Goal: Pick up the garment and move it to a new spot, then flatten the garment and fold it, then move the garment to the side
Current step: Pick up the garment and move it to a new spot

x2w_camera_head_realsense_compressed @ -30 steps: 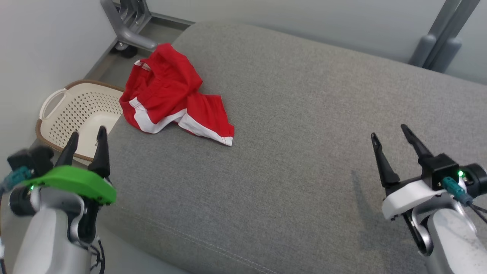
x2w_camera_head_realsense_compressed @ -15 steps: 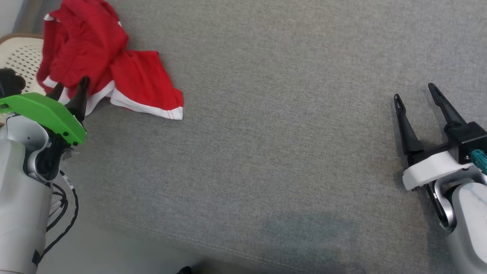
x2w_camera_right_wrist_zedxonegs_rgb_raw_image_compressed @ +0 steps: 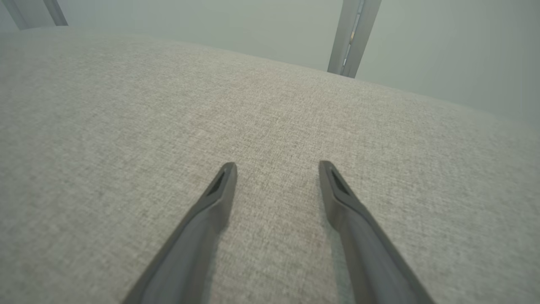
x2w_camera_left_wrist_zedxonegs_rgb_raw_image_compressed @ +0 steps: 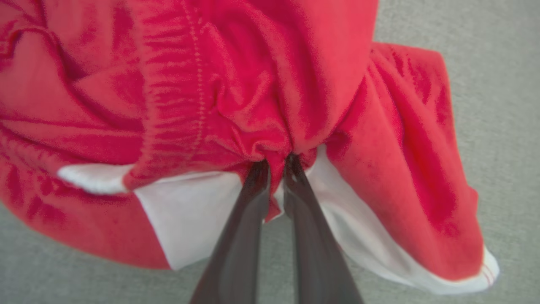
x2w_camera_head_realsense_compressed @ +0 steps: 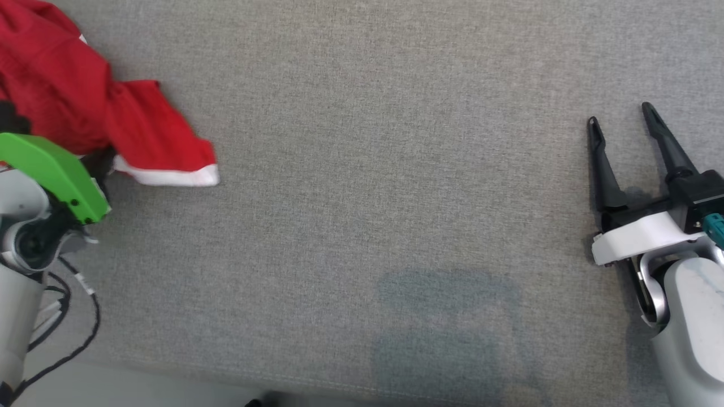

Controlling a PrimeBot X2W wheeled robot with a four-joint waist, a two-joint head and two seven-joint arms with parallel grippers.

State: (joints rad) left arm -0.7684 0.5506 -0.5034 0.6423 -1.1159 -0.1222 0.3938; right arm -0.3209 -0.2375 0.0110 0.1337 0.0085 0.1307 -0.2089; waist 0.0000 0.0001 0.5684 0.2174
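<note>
Bright, soft, even light on the grey sofa cushion (x2w_camera_head_realsense_compressed: pixel 362 169), with a faint blocky shadow at its near edge. In the left wrist view the red shorts (x2w_camera_left_wrist_zedxonegs_rgb_raw_image_compressed: pixel 236 84) blur, close fingers (x2w_camera_left_wrist_zedxonegs_rgb_raw_image_compressed: pixel 238 236) soft.

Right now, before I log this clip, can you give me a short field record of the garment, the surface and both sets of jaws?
garment: red with white trim, bunched, at the left of the head view
surface: grey fabric cushion
left jaws: shut on a fold of the garment
right jaws: open, over bare cushion, holding nothing
stage: garment gripped, not yet flattened
</note>
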